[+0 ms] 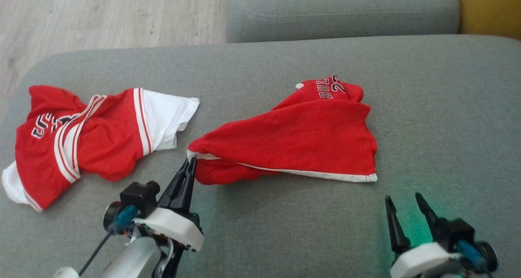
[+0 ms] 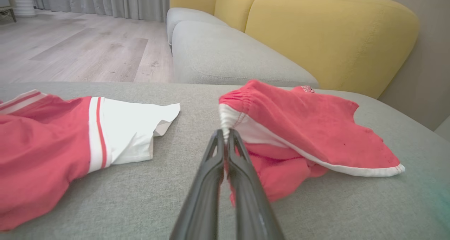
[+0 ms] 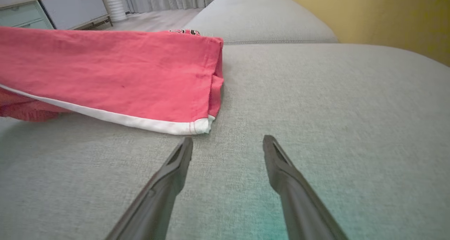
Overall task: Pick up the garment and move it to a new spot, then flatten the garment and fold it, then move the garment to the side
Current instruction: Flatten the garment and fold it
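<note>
The garment (image 1: 301, 139), red shorts with white trim and dark lettering, lies rumpled on the grey cushion (image 1: 260, 62). My left gripper (image 1: 191, 162) is shut on the garment's white-edged left corner, pinched between the fingertips (image 2: 225, 134) in the left wrist view, where the garment (image 2: 309, 127) spreads to the right. My right gripper (image 1: 403, 198) stands open just below the garment's lower right corner, apart from the cloth. In the right wrist view my right gripper (image 3: 227, 141) has bare cushion between its fingers, with the garment (image 3: 116, 75) and its white hem just ahead and to the left.
A red and white jersey (image 1: 81, 139) lies crumpled at the cushion's left; the left wrist view also has this jersey (image 2: 70, 138). A second grey cushion (image 1: 342, 9) lies behind. A yellow backrest (image 2: 316, 32) rises at the right. Wooden floor (image 1: 101, 13) lies beyond the left edge.
</note>
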Controlling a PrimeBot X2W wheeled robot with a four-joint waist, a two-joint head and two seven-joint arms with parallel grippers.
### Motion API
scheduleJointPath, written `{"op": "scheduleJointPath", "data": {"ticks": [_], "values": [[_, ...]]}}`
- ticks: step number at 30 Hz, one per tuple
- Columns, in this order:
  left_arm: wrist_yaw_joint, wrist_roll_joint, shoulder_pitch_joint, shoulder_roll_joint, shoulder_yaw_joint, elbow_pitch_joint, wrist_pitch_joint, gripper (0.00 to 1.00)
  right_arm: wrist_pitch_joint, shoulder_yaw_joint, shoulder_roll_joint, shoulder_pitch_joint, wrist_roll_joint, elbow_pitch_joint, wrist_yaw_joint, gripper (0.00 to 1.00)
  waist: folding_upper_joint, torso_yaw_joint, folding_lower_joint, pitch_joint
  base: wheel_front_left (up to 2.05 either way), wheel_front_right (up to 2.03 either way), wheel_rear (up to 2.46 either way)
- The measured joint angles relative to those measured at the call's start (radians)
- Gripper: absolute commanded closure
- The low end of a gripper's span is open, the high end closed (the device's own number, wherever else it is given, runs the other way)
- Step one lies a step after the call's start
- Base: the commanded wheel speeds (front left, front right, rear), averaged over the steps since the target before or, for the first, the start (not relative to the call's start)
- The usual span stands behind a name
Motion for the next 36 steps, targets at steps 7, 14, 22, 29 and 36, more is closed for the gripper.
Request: {"op": "scheduleJointPath", "data": {"ticks": [7, 14, 22, 29, 36], "values": [[0.008, 0.010, -0.002, 0.002, -0.002, -0.014, 0.000, 1.00, 0.000, -0.004, 0.000, -0.139, -0.054, 0.119, 0.000, 0.00, 0.0000, 0.022, 0.0000, 0.030, 0.00, 0.00, 0.00], [0.007, 0.011, -0.007, -0.001, -0.010, -0.013, 0.001, 1.00, 0.000, 0.014, 0.000, -0.183, -0.072, 0.222, 0.000, 0.00, 0.0000, 0.056, 0.0001, 0.051, 0.00, 0.00, 0.00], [-0.002, 0.019, -0.036, -0.016, -0.029, 0.007, 0.001, 1.00, 0.000, 0.041, -0.001, -0.220, -0.080, 0.262, 0.000, 0.38, 0.0000, 0.082, 0.0001, 0.065, 0.00, 0.00, 0.00], [-0.003, 0.025, -0.044, -0.017, -0.032, 0.017, 0.001, 1.00, 0.000, 0.059, -0.001, -0.227, -0.080, 0.285, 0.000, 1.00, 0.0000, 0.082, 0.0001, 0.060, 0.00, 0.00, 0.00], [-0.011, 0.043, -0.043, -0.007, -0.034, -0.002, 0.001, 1.00, 0.000, 0.001, -0.001, -0.217, -0.080, 0.156, 0.000, 1.00, 0.0000, 0.056, 0.0000, 0.016, 0.00, 0.00, 0.00]]}}
